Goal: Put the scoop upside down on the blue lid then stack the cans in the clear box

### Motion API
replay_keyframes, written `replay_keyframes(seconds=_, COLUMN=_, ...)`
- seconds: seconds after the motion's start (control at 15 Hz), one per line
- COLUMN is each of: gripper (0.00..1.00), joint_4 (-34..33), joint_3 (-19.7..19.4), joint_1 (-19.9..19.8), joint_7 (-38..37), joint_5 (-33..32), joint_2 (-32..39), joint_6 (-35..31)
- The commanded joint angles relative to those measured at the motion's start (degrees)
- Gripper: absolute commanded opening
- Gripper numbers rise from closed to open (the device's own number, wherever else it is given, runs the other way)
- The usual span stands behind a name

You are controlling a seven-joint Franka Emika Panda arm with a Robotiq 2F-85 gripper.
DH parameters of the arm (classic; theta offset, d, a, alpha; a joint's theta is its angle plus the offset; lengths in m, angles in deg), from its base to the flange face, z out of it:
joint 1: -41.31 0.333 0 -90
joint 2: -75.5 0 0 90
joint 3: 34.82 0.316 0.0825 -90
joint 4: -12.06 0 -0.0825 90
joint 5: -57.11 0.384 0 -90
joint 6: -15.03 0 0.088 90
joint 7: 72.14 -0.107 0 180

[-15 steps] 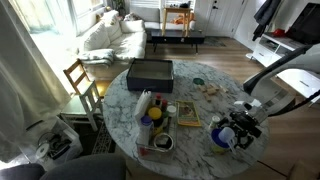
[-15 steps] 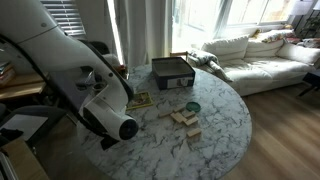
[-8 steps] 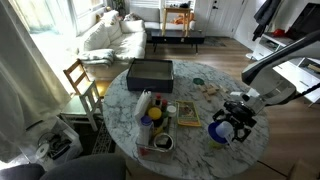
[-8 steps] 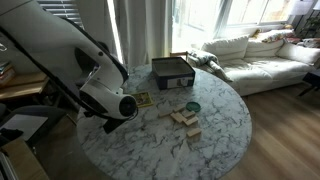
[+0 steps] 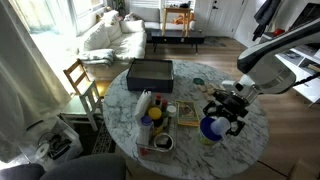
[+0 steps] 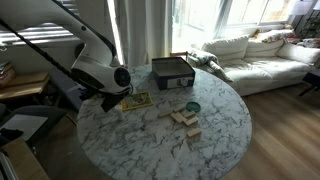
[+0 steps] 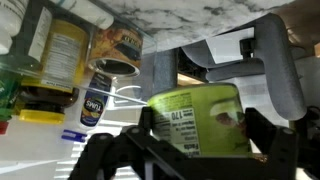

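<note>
Mid-frame in the wrist view, the can (image 7: 190, 122) stands nearly up-down, leaning a little, between the gripper's (image 5: 226, 114) wide-apart jaws; whether they hold it is unclear.

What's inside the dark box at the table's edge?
The box shows only a greyish inside in both exterior views; nothing stands out. Its near wall hides some floor.

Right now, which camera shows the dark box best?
An exterior view: the dark box sits whole, seen from above, nothing in front. In an exterior view nearer table height it is whole too, but flatter. The wrist view misses it.
</note>
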Motion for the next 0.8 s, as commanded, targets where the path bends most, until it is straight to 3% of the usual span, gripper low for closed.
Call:
replay_keyframes(seconds=0.0, gripper=0.67, joint_4=-2.68, joint_3=0.76, joint_1=2.37, joint_7=-9.12, joint_5=-2.40, joint_2=-0.97, joint_6=1.46)
replay_keyframes(seconds=0.33, gripper=0.67, joint_4=-6.21, joint_3=1.91, joint_1=4.33, joint_7=-21.01, joint_5=-5.48, joint_2=-0.15, joint_6=1.55)
replay_keyframes(seconds=0.73, gripper=0.67, joint_4=-11.53, joint_3=4.07, joint_1=6.29, joint_7=-27.87, joint_5=-4.55, joint_2=2.41, joint_6=0.03)
